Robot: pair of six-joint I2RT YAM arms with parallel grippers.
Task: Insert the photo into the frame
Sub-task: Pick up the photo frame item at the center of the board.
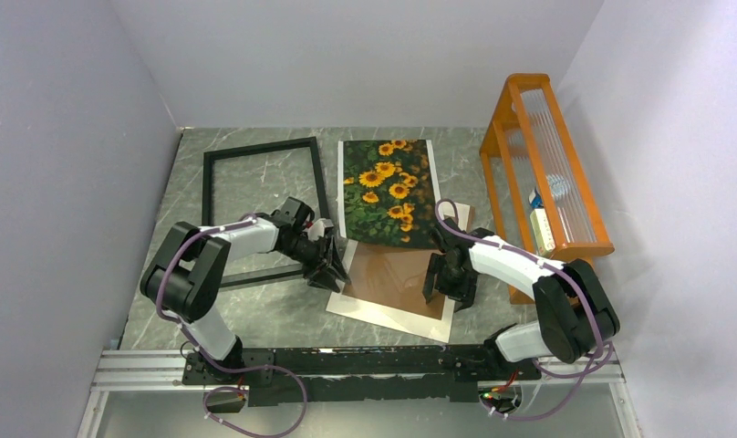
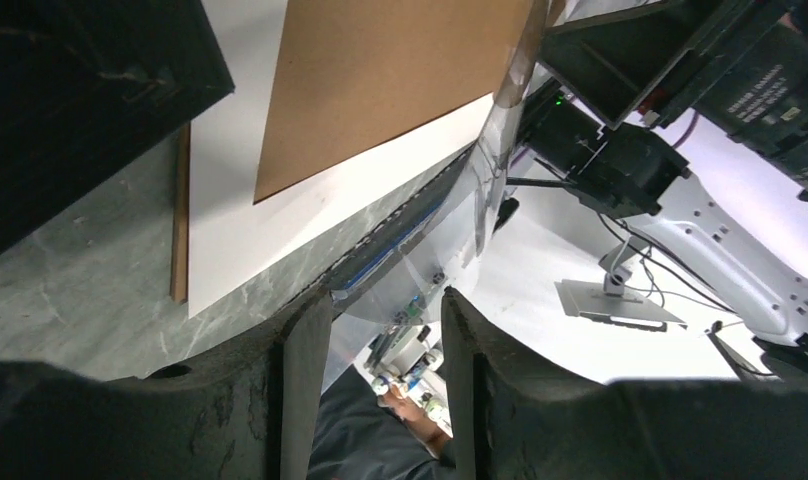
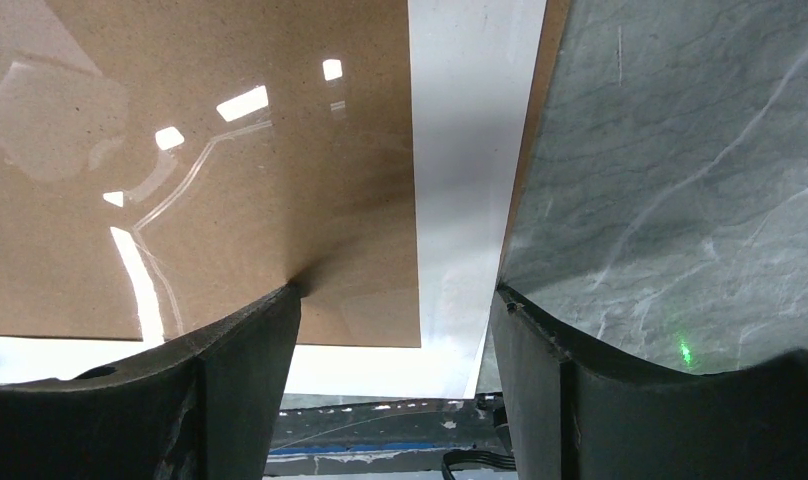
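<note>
The photo (image 1: 388, 187), yellow sunflowers on dark green, lies flat at the back centre. The empty black frame (image 1: 217, 196) lies to its left. My left gripper (image 1: 333, 265) (image 2: 385, 300) sits between the frame's lower right corner and the left edge of the white mat (image 2: 240, 230). Its jaws stand apart, with the corner of a raised clear sheet (image 2: 480, 180) at the fingertips. My right gripper (image 1: 449, 290) (image 3: 395, 292) is open and straddles the mat's right edge. Its left finger touches the glossy brown backing board (image 3: 180, 150).
The white mat rests on the brown board, and the photo's near edge overlaps the board. An orange wooden rack (image 1: 543, 164) stands at the right by the wall. White walls close in the marble table (image 1: 283, 319).
</note>
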